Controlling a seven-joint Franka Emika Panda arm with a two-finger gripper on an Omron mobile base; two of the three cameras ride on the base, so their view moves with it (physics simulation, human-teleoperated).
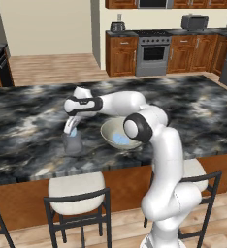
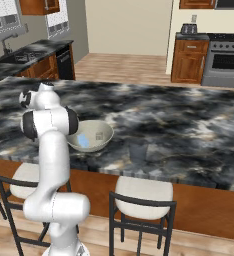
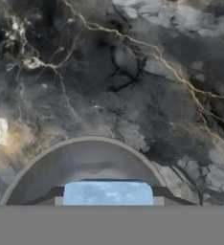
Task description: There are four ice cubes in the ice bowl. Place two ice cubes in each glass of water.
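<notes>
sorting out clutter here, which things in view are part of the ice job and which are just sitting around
Part of the job:
- ice cube held in the gripper
- glass under the gripper
- second glass right of the bowl
- ice bowl with ice cubes left in it

Just around:
- stools
- stove
- toaster

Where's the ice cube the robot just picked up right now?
The ice cube is clamped between the gripper fingers, right above the glass of water, which stands left of the ice bowl near the counter's front edge.
</notes>
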